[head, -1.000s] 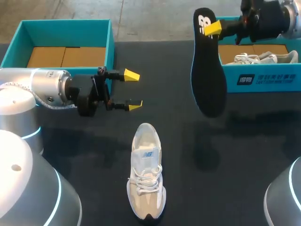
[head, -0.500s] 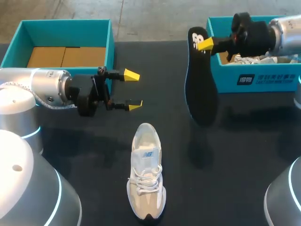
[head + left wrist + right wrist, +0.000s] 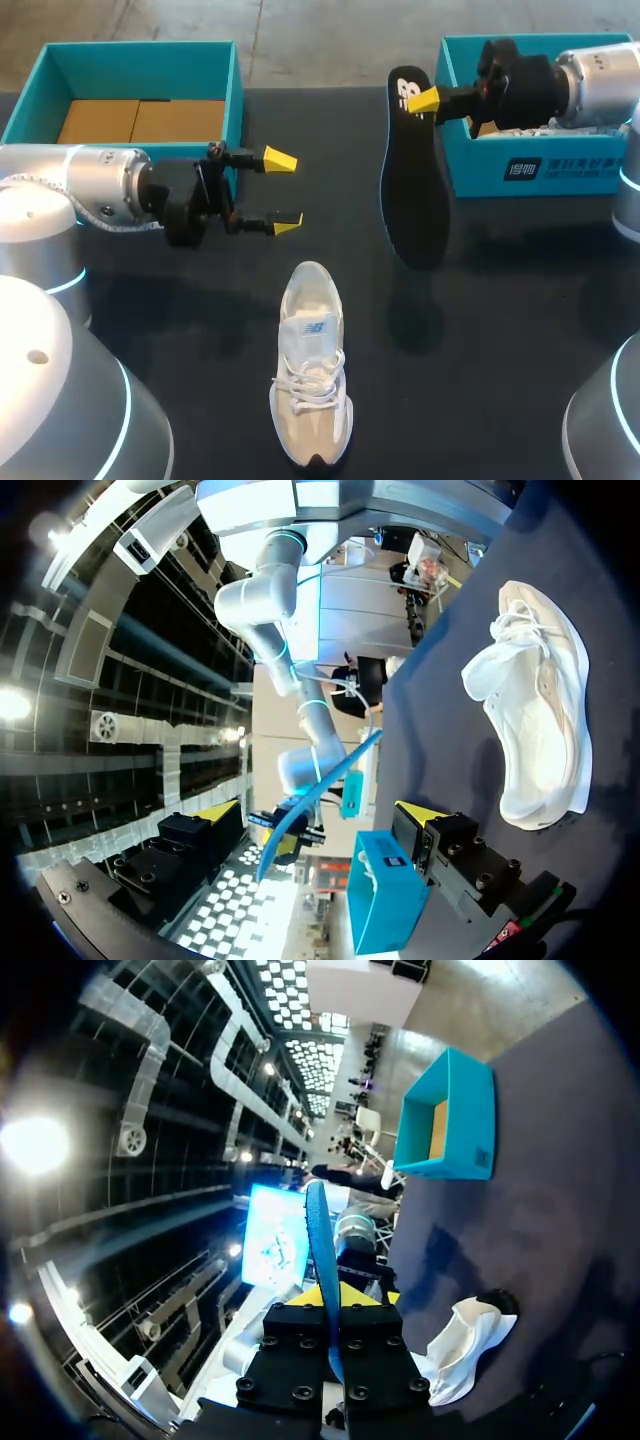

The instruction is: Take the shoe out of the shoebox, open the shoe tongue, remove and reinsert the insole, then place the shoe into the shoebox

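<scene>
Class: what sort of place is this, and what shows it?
Probably a robot test bench: left arm and right arm over a dark table, the right jaws gripping a black insole, a white shoe and teal shoeboxes laid out.

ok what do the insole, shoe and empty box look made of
The insole looks like dark matte foam, thin, hanging from the right hand. The shoe: pale mesh-like fabric, woven laces. The empty box: teal card, probably, with a brown uncoated floor.
</scene>
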### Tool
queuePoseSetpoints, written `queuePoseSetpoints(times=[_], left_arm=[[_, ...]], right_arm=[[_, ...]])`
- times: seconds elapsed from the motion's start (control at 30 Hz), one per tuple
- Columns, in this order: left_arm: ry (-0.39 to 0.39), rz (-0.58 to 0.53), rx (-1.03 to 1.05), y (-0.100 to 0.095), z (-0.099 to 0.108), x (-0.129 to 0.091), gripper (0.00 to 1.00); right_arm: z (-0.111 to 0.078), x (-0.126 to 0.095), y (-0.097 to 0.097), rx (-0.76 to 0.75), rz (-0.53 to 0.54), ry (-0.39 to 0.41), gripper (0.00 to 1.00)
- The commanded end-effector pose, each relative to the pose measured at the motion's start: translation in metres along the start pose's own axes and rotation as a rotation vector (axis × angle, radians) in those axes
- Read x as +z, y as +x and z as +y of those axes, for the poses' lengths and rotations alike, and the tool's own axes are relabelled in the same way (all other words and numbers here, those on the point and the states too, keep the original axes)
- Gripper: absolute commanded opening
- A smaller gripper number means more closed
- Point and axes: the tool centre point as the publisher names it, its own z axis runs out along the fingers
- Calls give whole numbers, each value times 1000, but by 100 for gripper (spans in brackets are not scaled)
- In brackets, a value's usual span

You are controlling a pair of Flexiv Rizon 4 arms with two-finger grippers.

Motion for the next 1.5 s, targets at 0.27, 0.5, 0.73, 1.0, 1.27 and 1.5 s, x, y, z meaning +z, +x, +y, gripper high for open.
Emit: queuePoseSetpoints(times=[0.27, 0.5, 0.73, 1.0, 1.27, 1.5], left_arm=[[-3, -2, 2, 1, -1, 1, 100], [-3, -2, 2, 1, -1, 1, 100], [-3, -2, 2, 1, -1, 1, 100], [-3, -2, 2, 1, -1, 1, 100], [-3, -2, 2, 1, -1, 1, 100], [-3, -2, 2, 1, -1, 1, 100]], right_arm=[[17, 26, -5, 46, 1, 37, 0], [23, 38, -14, 109, 36, 23, 0], [25, 39, -16, 180, 27, -2, 0], [24, 36, -14, 235, 12, -34, 0], [24, 36, -14, 235, 12, -34, 0], [24, 36, -14, 235, 12, -34, 0]])
